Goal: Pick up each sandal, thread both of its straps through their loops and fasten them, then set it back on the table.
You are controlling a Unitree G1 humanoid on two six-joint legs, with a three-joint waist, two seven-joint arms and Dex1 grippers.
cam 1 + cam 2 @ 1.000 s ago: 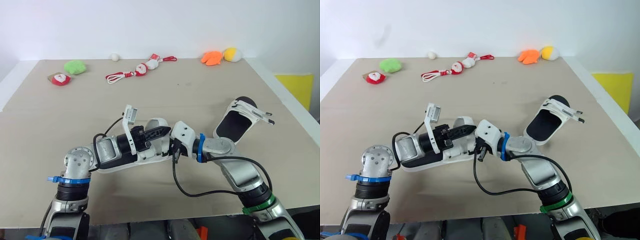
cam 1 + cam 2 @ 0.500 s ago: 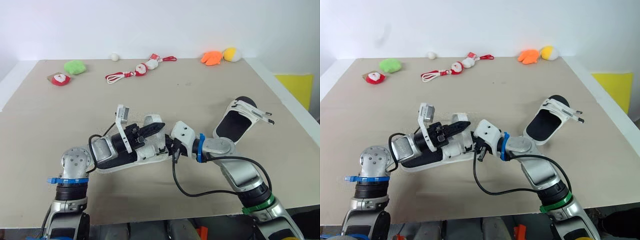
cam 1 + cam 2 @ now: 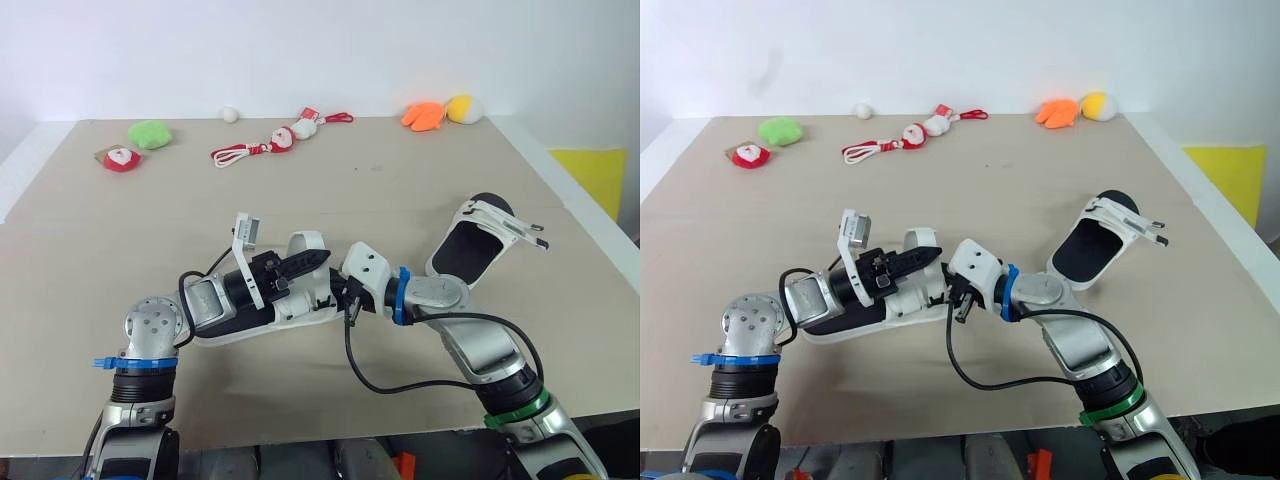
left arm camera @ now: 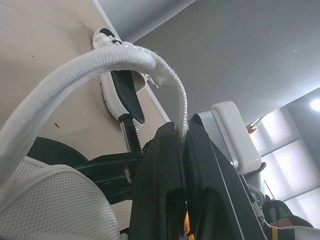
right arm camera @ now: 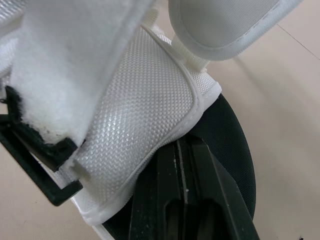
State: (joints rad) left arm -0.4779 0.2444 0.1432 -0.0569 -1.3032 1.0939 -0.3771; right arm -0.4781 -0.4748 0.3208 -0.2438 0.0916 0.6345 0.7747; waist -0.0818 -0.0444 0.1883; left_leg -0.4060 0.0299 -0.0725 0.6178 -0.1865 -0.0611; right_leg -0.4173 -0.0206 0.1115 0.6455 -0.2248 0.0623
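Worktop plain beige. Near sandal: white sole, white upper w/ fine mesh weave, black insole; its strap white. L fingers black. Far sandal at 3 o'clock: white straps, black insole. At 10 o'clock: green plush, red-and-white plush. At 12: white ball, red/white Santa toys w/ red cord. At 1 o'clock: orange plush, yellow plush.

Open surface stretches ahead of me to the far edge, where plush toys and a rope toy sit. My left pincer and right pincer crowd the near sandal (hardly a gap between them). The second sandal blocks the right.
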